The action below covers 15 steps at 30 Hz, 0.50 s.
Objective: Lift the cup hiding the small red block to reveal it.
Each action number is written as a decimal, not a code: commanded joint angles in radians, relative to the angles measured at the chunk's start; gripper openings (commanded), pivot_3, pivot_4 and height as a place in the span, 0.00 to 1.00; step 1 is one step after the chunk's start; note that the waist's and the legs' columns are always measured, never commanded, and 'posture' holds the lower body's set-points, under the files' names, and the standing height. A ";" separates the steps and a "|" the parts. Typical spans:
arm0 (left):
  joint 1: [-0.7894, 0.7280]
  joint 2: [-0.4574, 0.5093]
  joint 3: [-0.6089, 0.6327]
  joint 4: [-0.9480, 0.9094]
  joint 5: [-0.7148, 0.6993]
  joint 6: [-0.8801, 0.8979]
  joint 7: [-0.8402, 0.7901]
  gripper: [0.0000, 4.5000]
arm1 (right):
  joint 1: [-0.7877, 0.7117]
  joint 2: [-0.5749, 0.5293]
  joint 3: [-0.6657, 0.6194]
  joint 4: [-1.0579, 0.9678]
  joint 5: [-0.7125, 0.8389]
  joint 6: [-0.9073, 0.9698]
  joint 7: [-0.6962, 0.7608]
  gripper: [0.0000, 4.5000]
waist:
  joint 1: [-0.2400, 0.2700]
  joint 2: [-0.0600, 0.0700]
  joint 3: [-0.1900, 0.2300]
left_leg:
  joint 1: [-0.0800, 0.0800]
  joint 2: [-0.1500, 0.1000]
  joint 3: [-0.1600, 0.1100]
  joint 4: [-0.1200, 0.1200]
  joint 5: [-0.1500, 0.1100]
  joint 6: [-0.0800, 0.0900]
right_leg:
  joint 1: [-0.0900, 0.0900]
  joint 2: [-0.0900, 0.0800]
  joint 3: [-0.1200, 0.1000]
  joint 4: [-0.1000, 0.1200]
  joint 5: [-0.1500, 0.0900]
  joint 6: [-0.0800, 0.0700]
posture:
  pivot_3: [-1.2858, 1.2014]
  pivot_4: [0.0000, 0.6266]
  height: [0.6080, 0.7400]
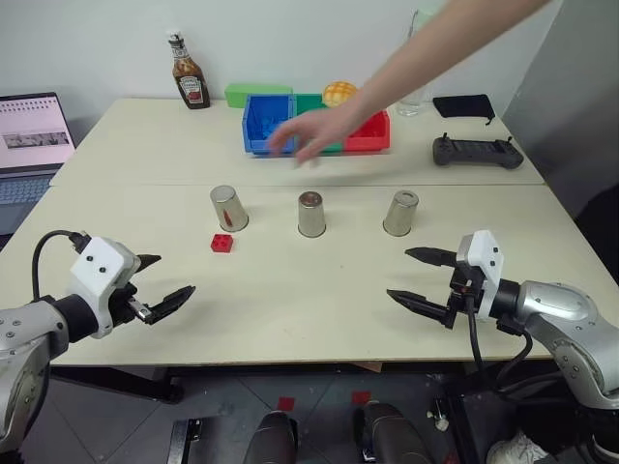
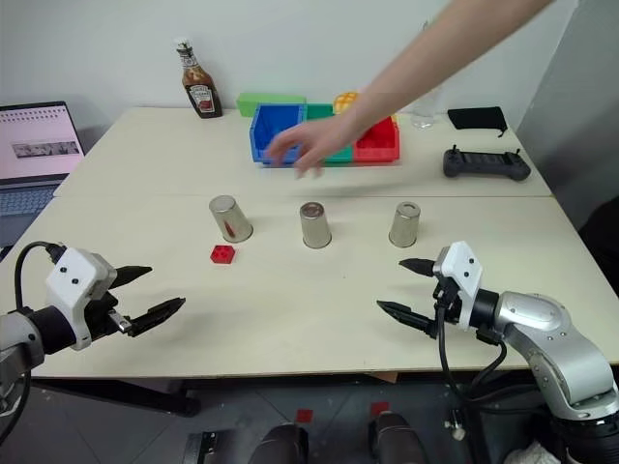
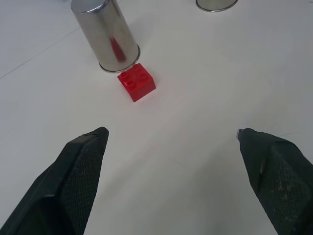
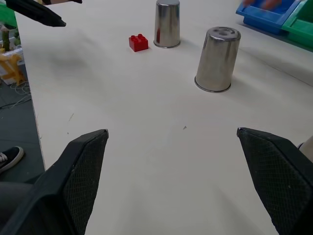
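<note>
Left eye view: three cups (image 1: 311,215), one small red block (image 1: 221,243).

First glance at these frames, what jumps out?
A person's arm reaches in over the far side of the table, its hand above the coloured bins. Three upturned silver cups stand in a row mid-table, with the small red block lying uncovered beside the leftmost. Both grippers, left and right, hover open at the near edge.

No lettering can be made out: the label of the ketchup bottle (image 1: 190,84) at eleven o'clock on the table and the laptop screen (image 1: 34,127) at nine o'clock stay unreadable.
</note>
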 commanded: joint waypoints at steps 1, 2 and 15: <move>-0.012 0.014 0.023 -0.018 -0.009 0.003 -0.007 0.99 | -0.019 0.000 -0.009 -0.022 0.015 0.002 0.004 1.00 | 0.000 0.000 0.000 | 0.000 0.000 0.000 0.000 0.000 0.000 | 0.000 0.000 0.000 0.000 0.000 0.000 | 0.52 0.24 1.00; -0.014 0.014 0.024 -0.019 -0.012 0.005 -0.008 0.99 | -0.018 0.000 -0.009 -0.024 0.016 0.003 0.004 1.00 | 0.000 0.000 0.000 | 0.000 0.000 0.000 0.000 0.000 0.000 | 0.000 0.000 0.000 0.000 0.000 0.000 | 0.52 0.24 1.00; -0.010 0.018 0.015 -0.016 0.010 -0.009 -0.015 0.99 | -0.013 0.002 -0.008 -0.037 0.018 0.017 0.004 1.00 | 0.000 0.000 0.000 | 0.000 0.000 0.000 0.000 0.000 0.000 | 0.000 0.000 0.000 0.000 0.000 0.000 | 0.52 0.24 1.00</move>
